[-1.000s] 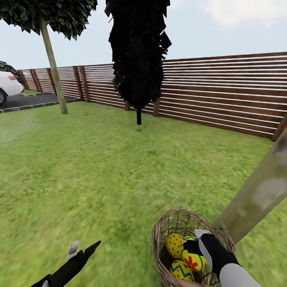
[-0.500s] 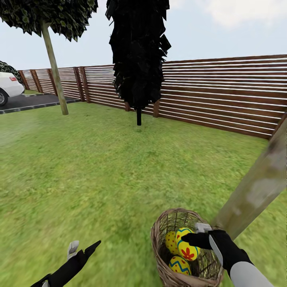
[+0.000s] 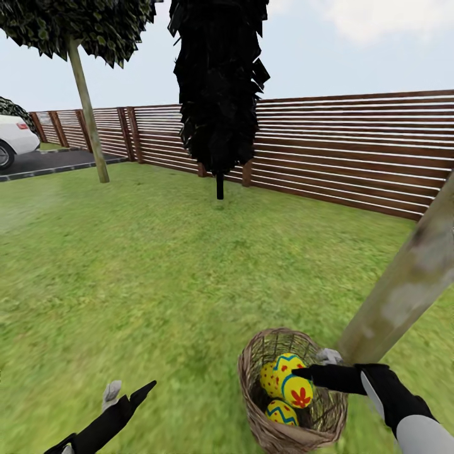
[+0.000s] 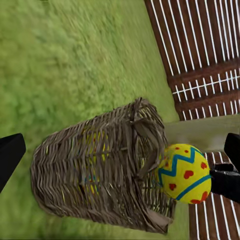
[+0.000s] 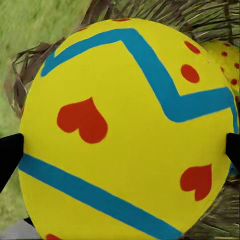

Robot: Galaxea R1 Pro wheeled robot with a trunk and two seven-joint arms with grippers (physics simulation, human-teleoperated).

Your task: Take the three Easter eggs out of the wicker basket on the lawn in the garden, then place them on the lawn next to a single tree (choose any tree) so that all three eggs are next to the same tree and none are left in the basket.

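The wicker basket (image 3: 251,369) stands on the lawn (image 3: 157,277) at the foot of a pale tree trunk (image 3: 403,290). My right gripper (image 3: 309,367) is shut on one yellow Easter egg (image 3: 294,382), holding it at about rim height over the basket's mouth. Two more eggs lie inside, one (image 3: 270,378) behind the held egg and one (image 3: 281,412) lower down. The right wrist view has the held egg (image 5: 125,130) up close with wicker (image 5: 150,10) behind it. The left wrist view sees the basket (image 4: 100,170) from the side with the held egg (image 4: 184,172) at its rim. My left gripper (image 3: 129,392) hangs open over grass, left of the basket.
A black column-shaped tree (image 3: 219,94) stands ahead by the brown slatted fence (image 3: 353,151). Another thin-trunked tree (image 3: 88,107) is at the far left, near a paved strip with a white car (image 3: 12,139). Open grass lies ahead and to the left.
My right gripper has lifted one egg from down among the others to the basket's rim and drawn back to the right. The left arm has barely moved. The view shifted slightly.
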